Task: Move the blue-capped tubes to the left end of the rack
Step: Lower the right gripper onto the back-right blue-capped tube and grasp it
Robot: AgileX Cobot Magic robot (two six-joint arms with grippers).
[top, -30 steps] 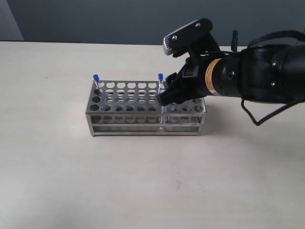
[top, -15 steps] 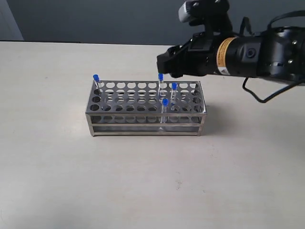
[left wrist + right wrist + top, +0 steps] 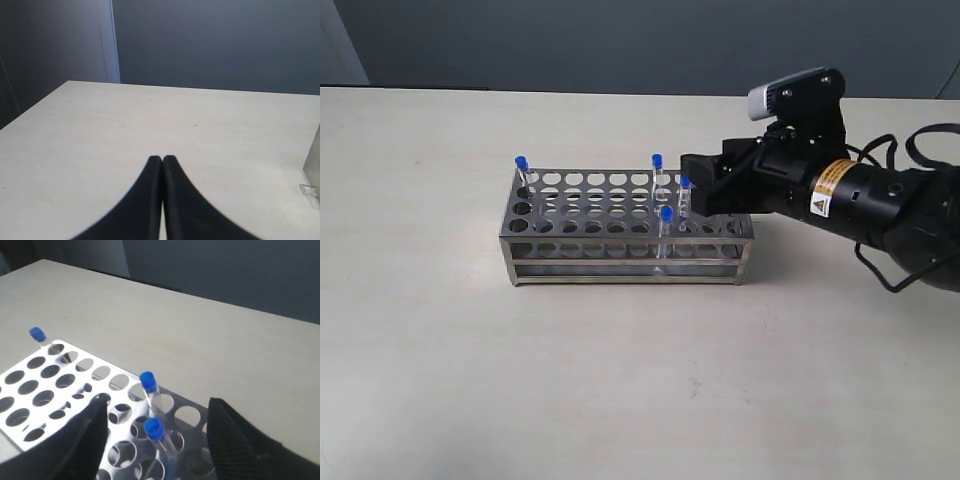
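Observation:
The shiny metal rack point(image 3: 590, 215) stands mid-table. Four blue-capped tubes stand in it: one at the left back corner point(image 3: 521, 166), one in the back row right of the middle point(image 3: 657, 165), one near it point(image 3: 685, 187), one in the front row point(image 3: 666, 218). My right gripper point(image 3: 692, 190) is open and low over the rack's right end. In the right wrist view the nearest tube point(image 3: 155, 431) stands between the gripper's point(image 3: 157, 407) spread fingers, untouched, with a second tube point(image 3: 147, 381) behind and the corner tube point(image 3: 36, 334) far off. My left gripper point(image 3: 162, 159) is shut and empty.
The rack rests on a pale table point(image 3: 620, 380) with a dark wall behind. The right arm's black body point(image 3: 880, 205) and its cables hang over the table right of the rack. The left gripper points over bare tabletop point(image 3: 150, 115).
The right gripper rose from the rack's right half, uncovering two tubes, then came down further right at the rack's end. The tubes stay in their holes.

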